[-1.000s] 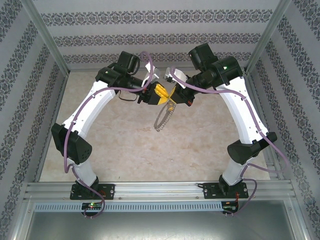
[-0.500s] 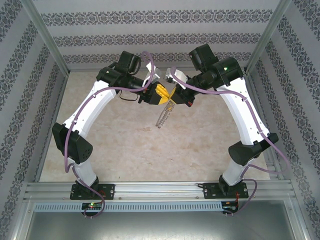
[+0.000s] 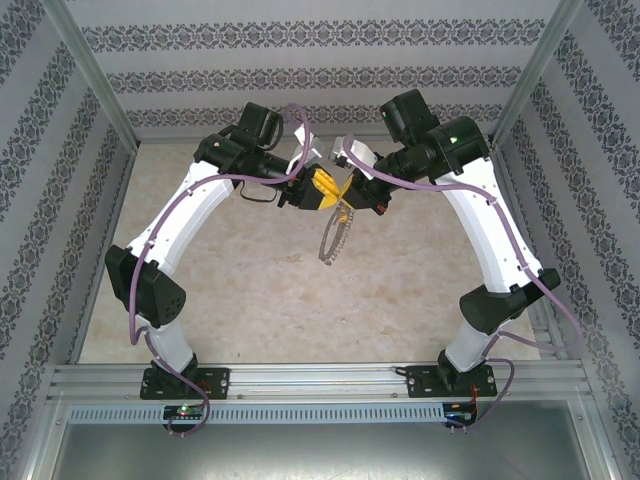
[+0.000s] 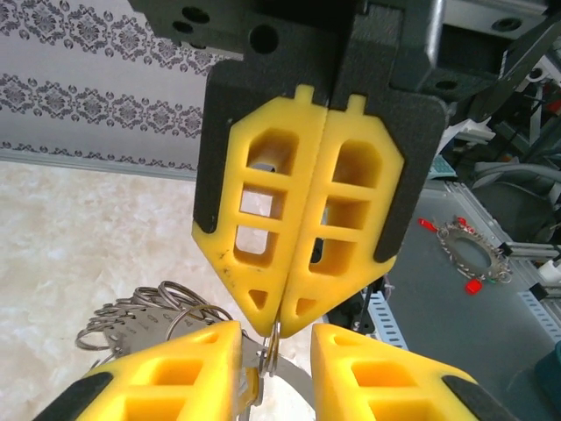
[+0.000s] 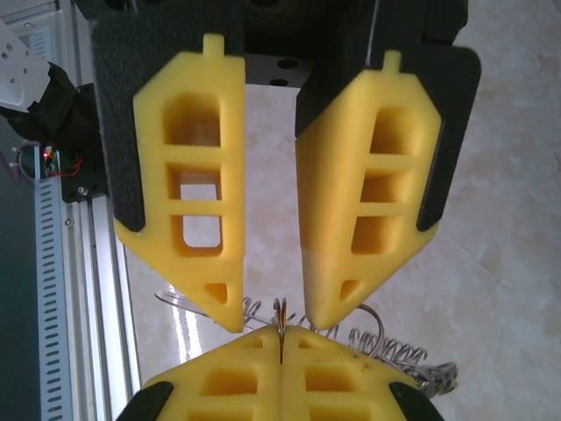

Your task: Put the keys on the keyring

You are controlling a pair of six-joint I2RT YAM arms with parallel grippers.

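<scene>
Keyring (image 3: pixel 332 240) held up where two robot arms met

Seen from above, the left arm (image 3: pixel 190 215) and the right arm (image 3: pixel 480 215) arched inward from the near edge. They stood tip to tip over the far middle of a pale marbled tabletop (image 3: pixel 260 300). The keyring, a thin metal loop strung closely with small silver pieces, hung down from that meeting point.

In the left wrist view, the right jaws reached down from the top. Their yellow pads (image 4: pixel 333 219) were pressed flat together and clamped at the tips on the ring's thin wire. The left jaws stood apart along the bottom edge, one pad on each side of that wire. A small metal part (image 4: pixel 255 377) lay against the inner face of the pad on the left of the picture; what it was could not be told. The strung pieces bunched just to the left.

In the right wrist view, the right jaws were together at the bottom with the wire rising from their seam. The left jaws stood parted above, and the strung pieces trailed off to the right.
</scene>
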